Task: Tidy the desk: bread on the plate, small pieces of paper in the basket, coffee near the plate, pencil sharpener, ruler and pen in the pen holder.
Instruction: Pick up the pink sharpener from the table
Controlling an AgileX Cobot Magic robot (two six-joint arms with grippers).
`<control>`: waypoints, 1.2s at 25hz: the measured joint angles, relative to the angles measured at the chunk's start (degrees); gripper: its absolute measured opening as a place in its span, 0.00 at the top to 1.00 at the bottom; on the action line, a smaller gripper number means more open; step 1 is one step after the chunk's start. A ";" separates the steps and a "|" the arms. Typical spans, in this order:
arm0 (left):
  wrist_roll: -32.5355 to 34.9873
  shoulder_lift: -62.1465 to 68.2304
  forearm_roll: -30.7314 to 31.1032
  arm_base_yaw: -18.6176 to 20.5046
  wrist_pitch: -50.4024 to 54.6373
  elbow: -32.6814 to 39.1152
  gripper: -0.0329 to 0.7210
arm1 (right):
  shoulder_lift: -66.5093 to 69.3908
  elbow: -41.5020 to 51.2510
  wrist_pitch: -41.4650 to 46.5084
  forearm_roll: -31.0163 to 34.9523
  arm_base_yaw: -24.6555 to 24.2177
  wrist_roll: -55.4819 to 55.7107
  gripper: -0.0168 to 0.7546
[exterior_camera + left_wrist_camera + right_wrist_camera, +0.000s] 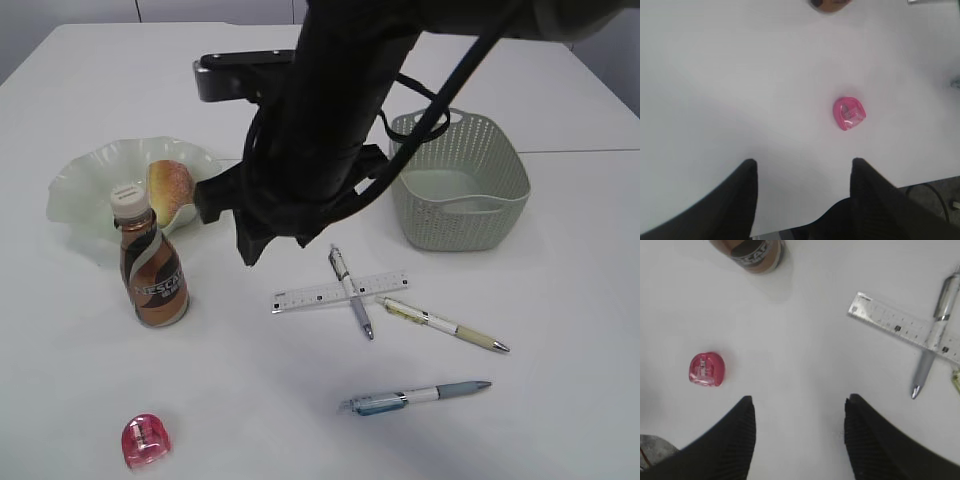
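Above the white desk, the left gripper (802, 200) hangs with its jaws apart and nothing between them, the pink pencil sharpener (849, 113) lying just ahead on bare tabletop. The right gripper (797, 440) hovers likewise, parted and empty, with the same sharpener off to one side and the clear ruler (907, 329) crossed by a silver pen (934, 335) on the other. The sharpener looks light, hard and smooth, likely to skid unless pinched squarely across its flat sides. The ruler looks thin and stiff, lies flat and is pinned under the pen, so the pen probably has to be lifted first, by its barrel. Two more pens (443, 325) (418, 396) lie apart nearby. The coffee bottle (152, 268) stands upright just in front of the frilled plate (85, 180), where the bread (170, 190) already rests. The grey basket (460, 180) sits beyond, apparently empty. No pen holder shows. The tabletop (560, 400) is plain, matte and roomy.
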 joint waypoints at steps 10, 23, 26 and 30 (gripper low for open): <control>0.00 0.00 -1.83 0.00 -1.42 0.00 0.38 | 0.00 0.00 2.59 -1.75 2.62 3.23 0.44; 0.00 0.00 -4.63 0.00 -1.94 0.00 0.38 | 0.00 0.00 2.81 -5.42 4.41 5.01 0.44; 0.00 0.00 -5.99 -1.62 -4.00 0.00 0.38 | 0.00 0.00 4.96 -9.86 4.41 4.96 0.44; -1.28 0.00 -5.92 -8.76 -8.32 0.00 0.38 | 0.00 0.00 7.94 -12.07 3.67 2.34 0.44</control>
